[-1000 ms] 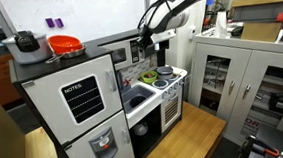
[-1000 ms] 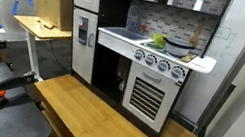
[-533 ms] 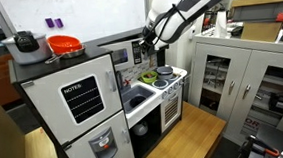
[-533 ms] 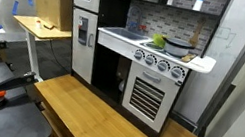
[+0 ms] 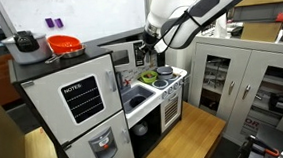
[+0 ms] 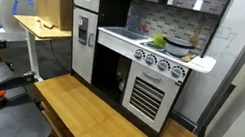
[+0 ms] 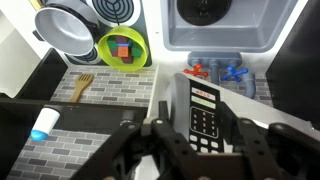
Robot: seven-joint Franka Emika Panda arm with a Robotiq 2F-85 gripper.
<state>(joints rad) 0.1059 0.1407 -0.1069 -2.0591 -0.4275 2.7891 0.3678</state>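
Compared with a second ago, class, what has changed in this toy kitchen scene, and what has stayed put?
The arm has folded and shifted its wrist, leaving the end effector pointing down beside the microwave. Its jaws stand apart in the wrist view, gripping nothing. The green bowl, pan and orange bowl have not moved.

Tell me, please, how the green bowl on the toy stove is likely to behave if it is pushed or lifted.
The green bowl looks like thin plastic, so it is probably stiff and light. On the smooth white stove top it would likely slide rather than tip. The loose coloured blocks inside may shift or spill if it tilts.
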